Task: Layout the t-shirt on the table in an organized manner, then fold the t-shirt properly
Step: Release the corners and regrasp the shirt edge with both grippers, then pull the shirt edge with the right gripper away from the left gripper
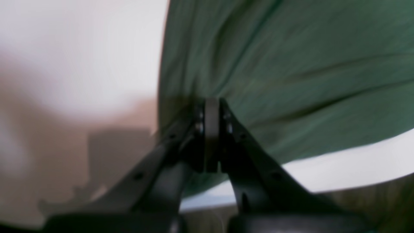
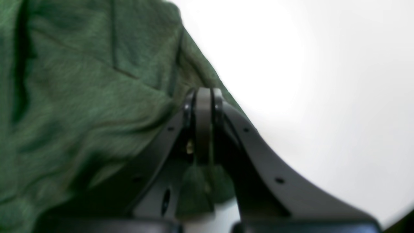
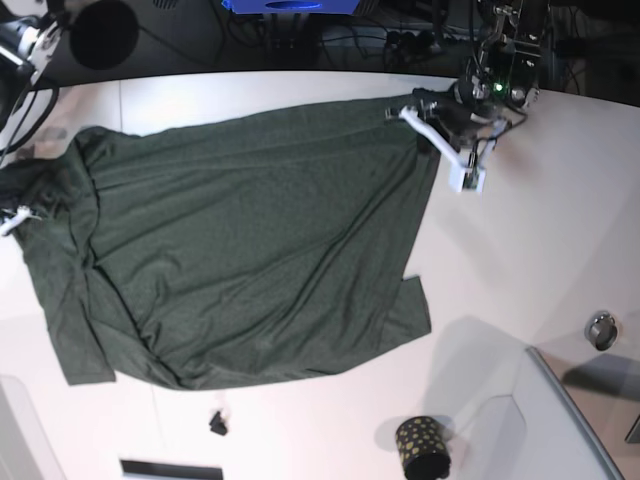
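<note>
The dark green t-shirt (image 3: pixel 240 240) lies spread wide on the white table (image 3: pixel 520 240), creased, with a small flap turned at its lower right. My left gripper (image 1: pixel 212 106) is shut on the shirt's edge (image 1: pixel 291 64). In the base view this left gripper (image 3: pixel 420 104) sits at the shirt's upper right corner. My right gripper (image 2: pixel 203 97) is shut on bunched green cloth (image 2: pixel 81 97). In the base view the right gripper (image 3: pixel 10 218) shows only partly at the left edge, by the shirt's rumpled left side.
A black gold-dotted cup (image 3: pixel 422 448) stands at the front, beside a grey raised panel (image 3: pixel 570 420). A small black object (image 3: pixel 216 424) lies below the shirt's hem. A round metal piece (image 3: pixel 600 328) sits at the right. Cables and equipment line the back edge.
</note>
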